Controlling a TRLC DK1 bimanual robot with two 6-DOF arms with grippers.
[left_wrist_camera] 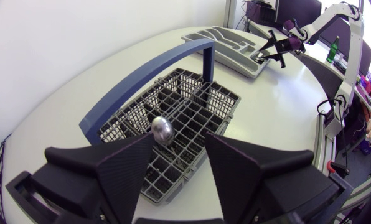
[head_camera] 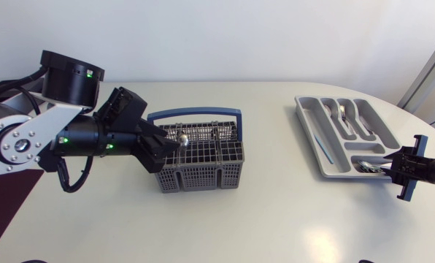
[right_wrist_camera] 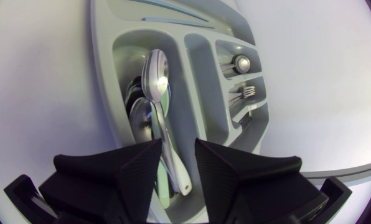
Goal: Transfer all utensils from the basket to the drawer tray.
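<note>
— Black fingers of the left gripper (left_wrist_camera: 178,148): how do they stand?
— Wide apart, and they hold nothing. Just ahead of them one spoon (left_wrist_camera: 162,129) stands upright in the basket (left_wrist_camera: 120,118), with its bowl up.
— And farther away?
— The tray (left_wrist_camera: 218,45) lies well apart from the basket. The right gripper (right_wrist_camera: 177,149) hangs over one end of it, fingers a little open, gripping nothing. Under it spoons (right_wrist_camera: 155,78) lie in one compartment, and one handle end lies between the fingers. Forks (right_wrist_camera: 248,93) lie in another compartment.
</note>
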